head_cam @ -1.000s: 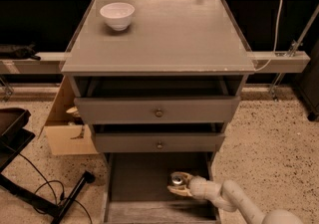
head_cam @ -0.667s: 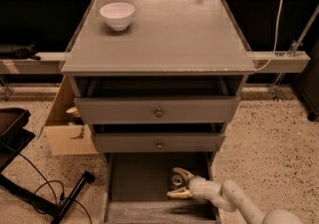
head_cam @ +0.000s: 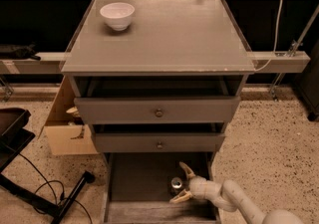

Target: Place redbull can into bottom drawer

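The redbull can (head_cam: 176, 184) stands upright on the floor of the open bottom drawer (head_cam: 137, 178), right of the middle; I see its silver top from above. My gripper (head_cam: 178, 183) reaches into the drawer from the lower right. Its two tan fingers (head_cam: 187, 171) are spread wide, one behind the can and one in front, and neither presses on it. The pale arm (head_cam: 234, 200) runs off towards the lower right corner.
A white bowl (head_cam: 117, 15) sits at the back left of the cabinet top (head_cam: 164, 34). The two upper drawers (head_cam: 158, 111) with round knobs are slightly pulled out above my gripper. A cardboard box (head_cam: 62, 128) and black cables (head_cam: 45, 193) lie on the floor at left.
The fingers were already partly open around the can a second ago. They have since spread further apart, leaving the can standing on the drawer floor. The arm has barely moved.
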Robot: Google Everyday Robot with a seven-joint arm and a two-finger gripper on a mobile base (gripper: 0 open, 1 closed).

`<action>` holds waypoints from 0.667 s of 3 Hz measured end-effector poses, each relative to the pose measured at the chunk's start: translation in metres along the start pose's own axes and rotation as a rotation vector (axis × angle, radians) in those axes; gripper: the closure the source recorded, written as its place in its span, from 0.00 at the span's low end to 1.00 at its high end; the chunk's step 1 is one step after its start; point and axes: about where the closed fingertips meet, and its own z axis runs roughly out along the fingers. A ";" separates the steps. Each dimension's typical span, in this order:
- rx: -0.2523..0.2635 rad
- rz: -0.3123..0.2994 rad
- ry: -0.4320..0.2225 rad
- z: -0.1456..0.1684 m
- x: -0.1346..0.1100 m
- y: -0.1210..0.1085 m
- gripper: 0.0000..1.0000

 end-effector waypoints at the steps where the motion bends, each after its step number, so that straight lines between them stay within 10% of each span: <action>1: -0.044 -0.010 -0.034 0.001 -0.033 0.010 0.00; 2: -0.160 -0.022 -0.060 -0.034 -0.091 0.044 0.00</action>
